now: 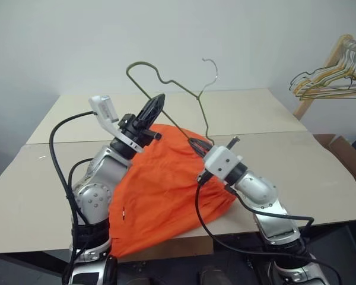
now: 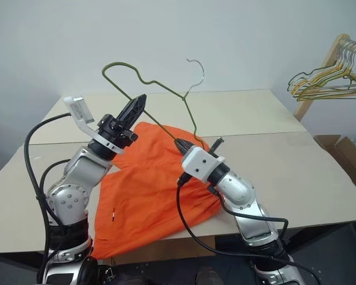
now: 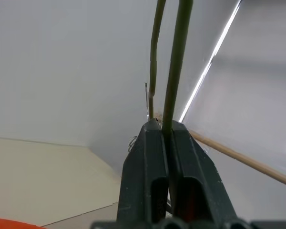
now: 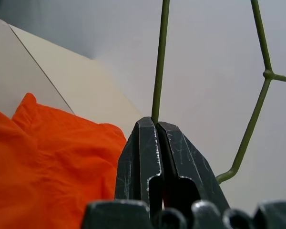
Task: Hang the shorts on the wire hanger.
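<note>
my left gripper (image 1: 157,102) is closed tight on the wire hanger (image 1: 166,80), holding its long straight side up in the air above the table (image 1: 320,172). my right gripper (image 4: 156,125) also pinches the wire of the hanger (its fingers look closed around it). the shorts (image 1: 166,190) lie on the table under both arms, one part hanging over the near edge.

The wire hanger (image 1: 166,83) stands above the shorts (image 1: 166,184) (on the table (image 1: 320,172))
</note>
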Motion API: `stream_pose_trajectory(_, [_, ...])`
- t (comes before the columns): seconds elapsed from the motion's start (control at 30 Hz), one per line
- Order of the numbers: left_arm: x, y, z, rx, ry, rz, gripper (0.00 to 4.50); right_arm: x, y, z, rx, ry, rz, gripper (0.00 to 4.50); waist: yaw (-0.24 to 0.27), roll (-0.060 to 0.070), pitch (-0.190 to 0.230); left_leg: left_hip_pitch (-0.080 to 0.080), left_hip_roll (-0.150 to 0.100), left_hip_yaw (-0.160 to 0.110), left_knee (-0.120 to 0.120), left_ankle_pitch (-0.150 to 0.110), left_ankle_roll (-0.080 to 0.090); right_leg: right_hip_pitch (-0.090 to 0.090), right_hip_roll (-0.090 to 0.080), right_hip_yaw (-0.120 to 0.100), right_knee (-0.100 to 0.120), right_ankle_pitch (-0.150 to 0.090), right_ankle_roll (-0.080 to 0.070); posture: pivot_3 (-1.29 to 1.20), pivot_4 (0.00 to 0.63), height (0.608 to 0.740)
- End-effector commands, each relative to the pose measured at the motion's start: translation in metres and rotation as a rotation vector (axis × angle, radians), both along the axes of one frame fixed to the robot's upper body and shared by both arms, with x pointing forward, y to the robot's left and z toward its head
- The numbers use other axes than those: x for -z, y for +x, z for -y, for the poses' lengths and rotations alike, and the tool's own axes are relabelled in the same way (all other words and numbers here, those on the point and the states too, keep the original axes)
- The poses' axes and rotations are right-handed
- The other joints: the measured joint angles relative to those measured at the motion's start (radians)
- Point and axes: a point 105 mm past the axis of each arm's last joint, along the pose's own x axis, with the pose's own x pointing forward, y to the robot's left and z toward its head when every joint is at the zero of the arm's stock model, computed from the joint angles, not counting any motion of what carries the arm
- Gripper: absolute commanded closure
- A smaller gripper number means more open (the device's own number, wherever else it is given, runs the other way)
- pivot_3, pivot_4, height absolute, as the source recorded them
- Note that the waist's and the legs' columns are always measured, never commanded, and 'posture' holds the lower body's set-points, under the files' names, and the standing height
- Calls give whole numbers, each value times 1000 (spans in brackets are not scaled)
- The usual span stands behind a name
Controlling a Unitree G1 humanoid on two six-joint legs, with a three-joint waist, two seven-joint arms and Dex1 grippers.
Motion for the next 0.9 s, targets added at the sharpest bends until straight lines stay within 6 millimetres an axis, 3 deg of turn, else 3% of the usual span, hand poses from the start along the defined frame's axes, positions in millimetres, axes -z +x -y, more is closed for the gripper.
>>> stream_pose_trajectory(0.03, [-15, -4, -11, -22, -35, 92, 4500, -14, -8, -4, -58, 1, 66, 3123, 0, 0, 0, 0, 0, 0, 0, 0, 0, 0, 0, 0, 0, 0, 0, -103, 0, 740])
stream_pose_trajectory(0.17, [-16, -3, -26, -50, 55, 132, 4500, -20, -8, 9, -97, 49, -2, 1826, -2, 0, 0, 0, 0, 0, 0, 0, 0, 0, 0, 0, 0, 0, 0, -99, 0, 740])
stream_pose_trajectory(0.23, [-21, -8, -39, -29, 82, 163, 4500, -20, -8, 20, -148, 88, -120, 1142, -2, 0, 0, 0, 0, 0, 0, 0, 0, 0, 0, 0, 0, 0, 0, -94, 0, 740])
stream_pose_trajectory(0.27, [-26, -14, -46, 16, 85, 188, 4500, -16, -11, 27, -217, 121, -259, 861, -2, 0, 0, 0, 0, 0, 0, 0, 0, 0, 0, 0, 0, 0, 0, -92, 0, 740])
stream_pose_trajectory(0.47, [-46, -40, -80, 236, 47, 280, 4500, -13, -27, 56, -547, 169, -701, 861, -9, -1, 1, 0, 1, 0, 0, 0, 0, 0, 0, -1, -1, 0, 0, -109, 0, 740])
stream_pose_trajectory(0.63, [-57, -57, -83, 394, 25, 378, 4500, -5, -26, 72, -743, 207, -984, 861, -14, -3, 2, 2, 1, 0, 0, 0, 0, 2, 0, -2, -1, 0, 0, -105, 0, 740])
stream_pose_trajectory(0.9, [-54, -56, -73, 440, 5, 400, 4500, -17, -16, 47, -903, 243, -1134, 861, -28, -3, 2, -1, 1, -2, 0, 0, 0, 0, 1, -2, -1, 0, 0, -101, 0, 740])
